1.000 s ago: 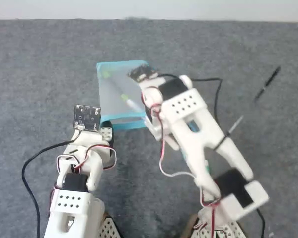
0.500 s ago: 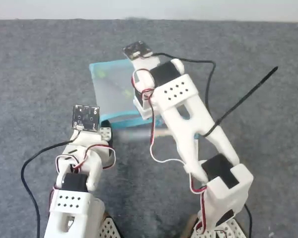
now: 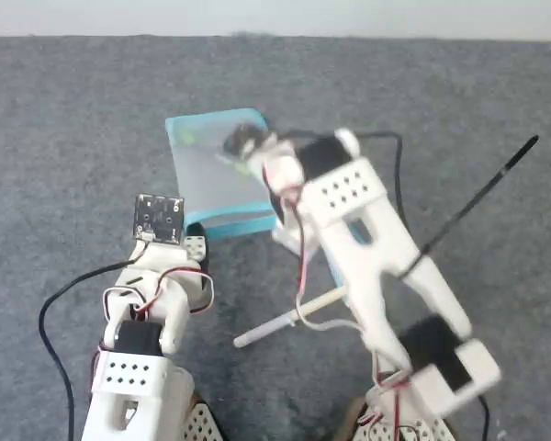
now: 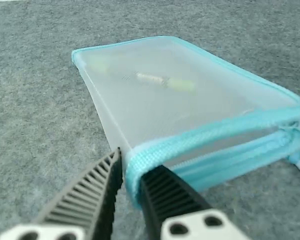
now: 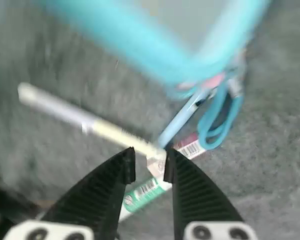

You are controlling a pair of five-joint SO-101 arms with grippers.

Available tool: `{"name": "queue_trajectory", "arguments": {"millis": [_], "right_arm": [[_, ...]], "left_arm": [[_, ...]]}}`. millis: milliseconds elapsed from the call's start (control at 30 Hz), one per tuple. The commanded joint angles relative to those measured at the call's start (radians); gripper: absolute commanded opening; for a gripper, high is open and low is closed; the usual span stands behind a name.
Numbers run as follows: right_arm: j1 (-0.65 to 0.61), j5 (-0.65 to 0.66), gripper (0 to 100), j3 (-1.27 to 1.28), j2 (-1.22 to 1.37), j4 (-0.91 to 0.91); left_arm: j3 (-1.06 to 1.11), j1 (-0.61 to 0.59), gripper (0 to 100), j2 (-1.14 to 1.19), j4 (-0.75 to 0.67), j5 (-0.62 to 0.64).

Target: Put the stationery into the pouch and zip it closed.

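1. We see the left gripper (image 4: 131, 169) with its ribbed black jaws pressed together on the near corner of a translucent pouch with teal trim (image 4: 190, 105). The teal edge is pinched between them.
2. We see the right gripper (image 5: 149, 156) with its jaws part open and empty above the near end of a white and cream pen (image 5: 90, 122). The pen lies loose below the jaws on the grey carpet (image 3: 92, 119).
3. Just beyond the right jaws, at the pouch's corner, we see a light blue pen (image 5: 182, 120) and a teal cord loop (image 5: 222, 120). A red-labelled piece (image 5: 190, 147) lies beside them, and a green-labelled barrel (image 5: 145, 190) lies under the jaws.
4. Inside the pouch we make out a slim green and white stick (image 4: 162, 81), lying flat beneath the translucent wall.
5. From above, we see the pouch flat on the carpet ahead of both arms. The left arm is at its near corner and the right arm crosses its right side. The white and cream pen slants between the two arms, one end hidden under the right arm.
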Motion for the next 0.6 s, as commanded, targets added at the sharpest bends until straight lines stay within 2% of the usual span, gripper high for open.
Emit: {"name": "queue_trajectory", "arguments": {"millis": [0,133,233,567], "right_arm": [[-0.016,0.138,11.9,0.279,-0.265,-0.11],[-0.022,0.261,15.8,0.554,-0.475,-0.223],[-0.054,0.324,18.6,0.698,-0.518,-0.303],[-0.102,0.365,20.6,0.902,-0.516,-0.581]], "left_arm": [[-0.013,-0.005,1,-0.017,-0.026,0.003],[-0.013,-0.003,1,-0.017,-0.026,0.003],[-0.013,-0.003,1,-0.017,-0.026,0.003],[-0.013,-0.003,1,-0.017,-0.026,0.003]]}}
